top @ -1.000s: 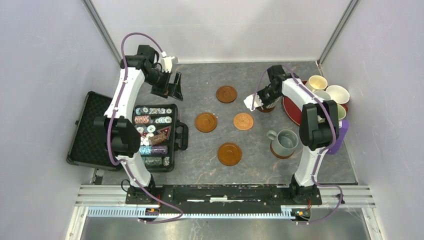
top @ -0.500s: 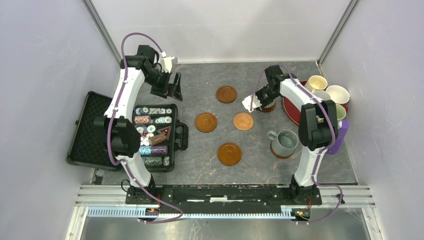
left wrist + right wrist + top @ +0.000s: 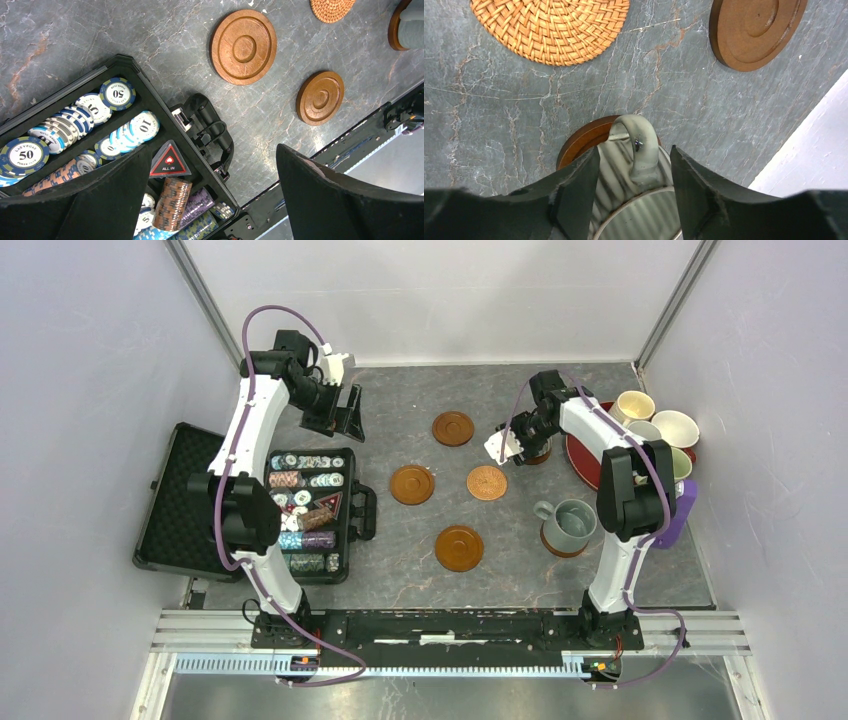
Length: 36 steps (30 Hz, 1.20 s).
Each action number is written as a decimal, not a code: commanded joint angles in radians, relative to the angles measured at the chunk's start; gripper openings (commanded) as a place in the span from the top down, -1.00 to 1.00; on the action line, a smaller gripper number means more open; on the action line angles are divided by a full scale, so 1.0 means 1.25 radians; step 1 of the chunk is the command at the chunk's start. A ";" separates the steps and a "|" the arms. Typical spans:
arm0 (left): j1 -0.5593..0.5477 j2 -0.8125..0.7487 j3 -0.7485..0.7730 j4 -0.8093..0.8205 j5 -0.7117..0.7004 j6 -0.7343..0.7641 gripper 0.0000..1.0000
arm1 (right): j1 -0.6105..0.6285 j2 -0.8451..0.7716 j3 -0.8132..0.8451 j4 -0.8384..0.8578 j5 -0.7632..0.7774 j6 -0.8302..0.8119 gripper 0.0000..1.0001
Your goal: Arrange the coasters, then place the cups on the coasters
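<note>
A ribbed grey-white cup [image 3: 644, 200] stands on a dark brown coaster [image 3: 584, 140], its handle [image 3: 636, 145] pointing away from the wrist. My right gripper [image 3: 634, 151] straddles that handle, open, with a gap on each side. From above, this gripper [image 3: 528, 447] sits left of the red tray. A grey-blue cup [image 3: 572, 523] stands on another coaster. Three brown coasters [image 3: 453, 428] [image 3: 412, 484] [image 3: 459, 548] and a woven orange coaster [image 3: 487, 482] lie bare. My left gripper [image 3: 345, 415] hangs open and empty at the back left.
Several cups [image 3: 634, 405] stand on the dark red tray [image 3: 582, 455] at the back right. An open black case of poker chips [image 3: 310, 510] lies on the left, its handle [image 3: 212, 135] below my left gripper [image 3: 212, 150]. A purple object [image 3: 685, 502] sits beside the right arm.
My right gripper's jaws have spread apart, letting go of the ribbed cup's handle. The left arm has not moved.
</note>
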 commanded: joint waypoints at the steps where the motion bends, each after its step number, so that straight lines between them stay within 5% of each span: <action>1: 0.005 -0.033 0.003 0.005 0.006 0.011 -1.00 | 0.001 -0.037 0.022 -0.029 -0.004 -0.312 -0.26; 8: 0.005 -0.038 0.004 0.005 0.009 0.014 -1.00 | -0.035 -0.079 0.080 0.014 -0.077 -0.047 -0.32; 14: 0.006 -0.027 0.020 0.006 0.032 -0.005 -1.00 | -0.045 -0.118 0.116 0.208 0.044 0.636 -0.28; 19: 0.006 -0.038 0.033 0.044 0.036 -0.011 -1.00 | -0.045 -0.158 0.105 0.179 0.116 1.016 -0.29; 23: 0.005 -0.023 0.062 0.058 0.046 -0.003 -1.00 | -0.047 -0.187 0.047 0.173 0.172 1.199 -0.48; 31: 0.005 0.008 0.102 0.063 0.047 -0.014 -1.00 | -0.059 -0.126 0.101 0.081 0.398 1.552 -0.50; 36: 0.005 -0.010 0.075 0.084 0.037 -0.017 -1.00 | -0.080 -0.121 0.055 0.139 0.397 1.631 -0.48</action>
